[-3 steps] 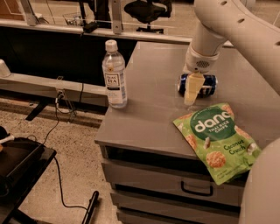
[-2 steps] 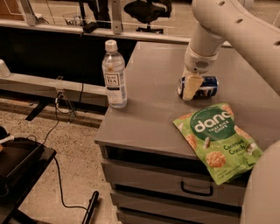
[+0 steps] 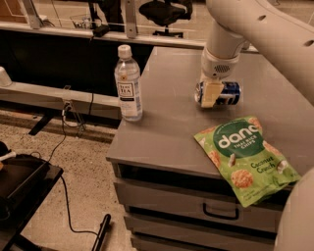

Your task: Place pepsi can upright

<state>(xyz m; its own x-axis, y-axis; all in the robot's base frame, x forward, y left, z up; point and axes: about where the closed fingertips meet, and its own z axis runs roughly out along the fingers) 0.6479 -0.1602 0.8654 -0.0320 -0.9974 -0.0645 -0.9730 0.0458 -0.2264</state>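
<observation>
The place looks like an office or lab workspace. A grey metal drawer cabinet (image 3: 167, 142) stands on a speckled floor (image 3: 83, 166) with cables (image 3: 63, 147) trailing across it, and a black office chair (image 3: 164, 10) sits behind. The gripper (image 3: 211, 93) hangs over the cabinet top, at the pepsi can (image 3: 229, 93) lying on its side.

Grey metal drawer cabinet (image 3: 167, 122), top surface:
- Clear plastic tea bottle with white cap (image 3: 128, 86): upright, at the left edge.
- Dark blue metal pepsi can (image 3: 226, 93): on its side, mid-surface toward the rear edge, right of the bottle.
- White robot gripper (image 3: 208, 95): at the can's left end.
- Green foil snack bag (image 3: 245, 157): flat, front right corner, before the can.
</observation>
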